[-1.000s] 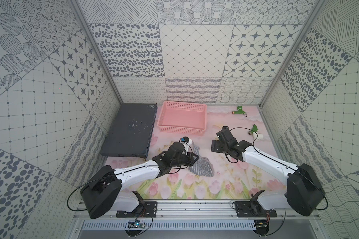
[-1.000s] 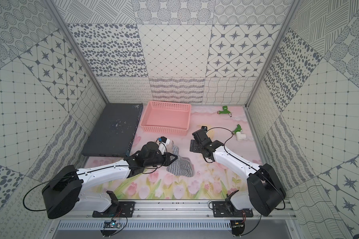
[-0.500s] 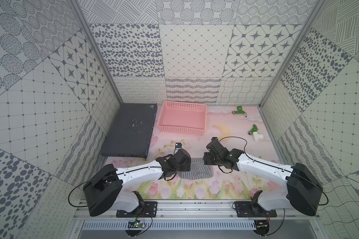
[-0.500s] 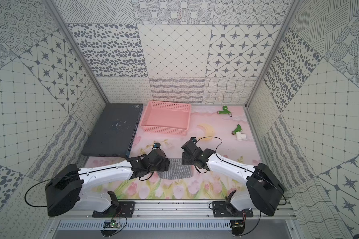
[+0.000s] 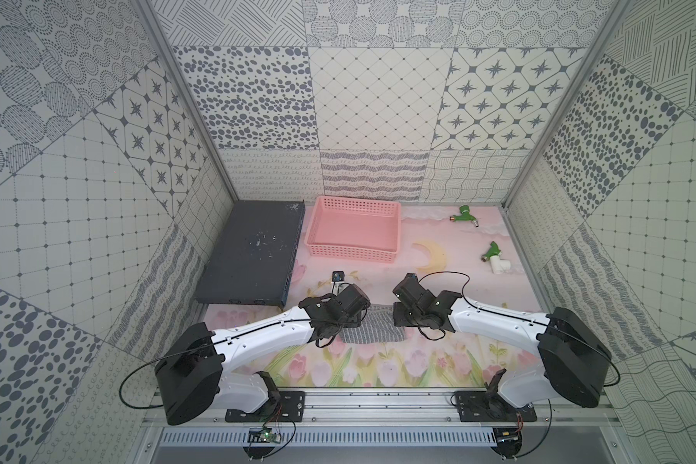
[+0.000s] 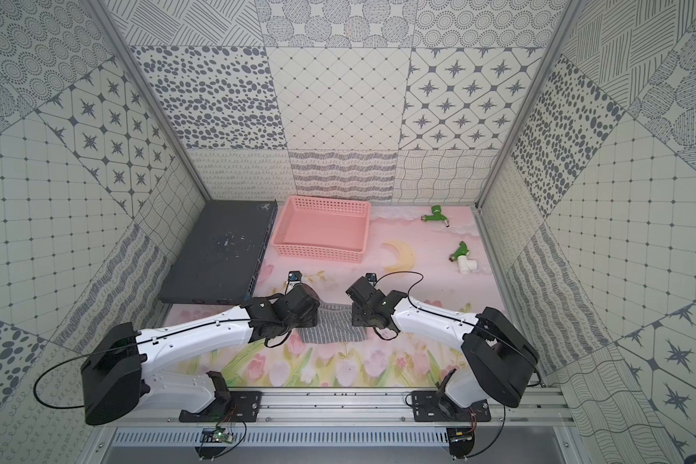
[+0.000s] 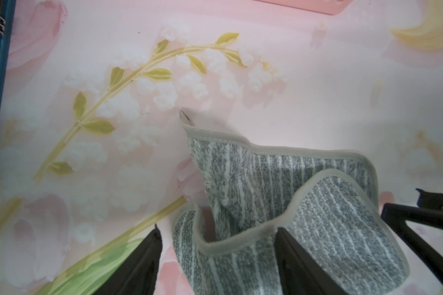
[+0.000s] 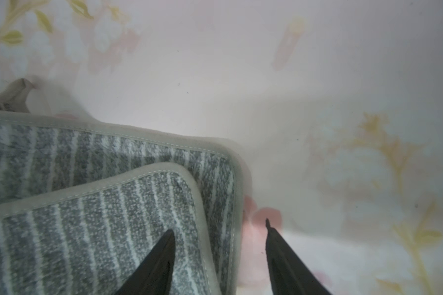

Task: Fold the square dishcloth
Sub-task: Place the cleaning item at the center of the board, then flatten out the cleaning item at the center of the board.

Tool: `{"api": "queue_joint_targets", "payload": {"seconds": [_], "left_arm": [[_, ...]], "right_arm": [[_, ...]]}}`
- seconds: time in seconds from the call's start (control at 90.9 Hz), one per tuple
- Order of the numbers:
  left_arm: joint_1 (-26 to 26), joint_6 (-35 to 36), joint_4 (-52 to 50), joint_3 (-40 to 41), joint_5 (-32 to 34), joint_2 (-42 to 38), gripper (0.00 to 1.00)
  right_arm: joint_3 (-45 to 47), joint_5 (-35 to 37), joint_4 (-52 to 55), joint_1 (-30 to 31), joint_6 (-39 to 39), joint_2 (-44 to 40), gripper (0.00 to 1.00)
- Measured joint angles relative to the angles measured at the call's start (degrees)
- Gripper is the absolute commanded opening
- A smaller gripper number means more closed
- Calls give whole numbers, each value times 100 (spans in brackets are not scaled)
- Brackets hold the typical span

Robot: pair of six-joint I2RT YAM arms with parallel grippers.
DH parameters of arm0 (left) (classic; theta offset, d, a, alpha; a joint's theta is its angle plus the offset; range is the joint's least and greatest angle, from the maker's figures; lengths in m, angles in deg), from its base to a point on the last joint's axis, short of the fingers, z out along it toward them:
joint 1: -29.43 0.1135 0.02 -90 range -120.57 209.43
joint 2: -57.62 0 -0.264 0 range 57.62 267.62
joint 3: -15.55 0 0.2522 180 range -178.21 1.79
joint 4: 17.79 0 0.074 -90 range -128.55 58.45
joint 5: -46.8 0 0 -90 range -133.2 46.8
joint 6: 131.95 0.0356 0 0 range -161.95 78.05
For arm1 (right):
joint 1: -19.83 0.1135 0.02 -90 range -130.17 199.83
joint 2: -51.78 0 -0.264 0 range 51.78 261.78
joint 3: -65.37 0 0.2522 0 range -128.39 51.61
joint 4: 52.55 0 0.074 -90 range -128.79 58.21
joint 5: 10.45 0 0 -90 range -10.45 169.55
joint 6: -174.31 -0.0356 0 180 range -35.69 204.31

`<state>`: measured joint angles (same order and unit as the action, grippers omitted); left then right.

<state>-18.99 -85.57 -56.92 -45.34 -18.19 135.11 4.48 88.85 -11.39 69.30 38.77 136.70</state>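
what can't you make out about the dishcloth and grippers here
Both top views: the two wrists cover the side edges of the square dishcloth and all fingertips.
Left wrist view: the buckled upper layer hides the cloth beneath; the picture's edge cuts off the fingers of the left gripper.
Right wrist view: blurred; the frame edge cuts off much of the cloth and the right gripper; the corner loop is a smudge.

The dishcloth [image 5: 372, 330] is grey with thin whitish stripes and a plain hem. It lies folded double on the tabletop [image 5: 378, 281]. The upper layer stops short of the lower edge and one side buckles up. A small loop [image 7: 184, 118] sticks out at a corner.
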Motion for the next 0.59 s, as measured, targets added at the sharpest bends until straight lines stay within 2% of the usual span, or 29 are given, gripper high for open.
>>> {"api": "queue_joint_targets", "payload": {"seconds": [0.154, 0.231, 0.374, 0.594], "left_arm": [[0, -144, -153, 76, -7, -107, 23], [0, -192, -219, 227, -22, -306, 14], [0, -361, -256, 632, -72, -807, 8], [0, -597, -249, 1228, -173, -1554, 8]], "right_arm": [[0, 31, 0, 7, -20, 177, 60], [-11, 70, 2, 9, -22, 291, 60], [-197, 162, 11, 9, -17, 546, 60], [-697, 142, -164, 7, 33, 1086, 57]]}}
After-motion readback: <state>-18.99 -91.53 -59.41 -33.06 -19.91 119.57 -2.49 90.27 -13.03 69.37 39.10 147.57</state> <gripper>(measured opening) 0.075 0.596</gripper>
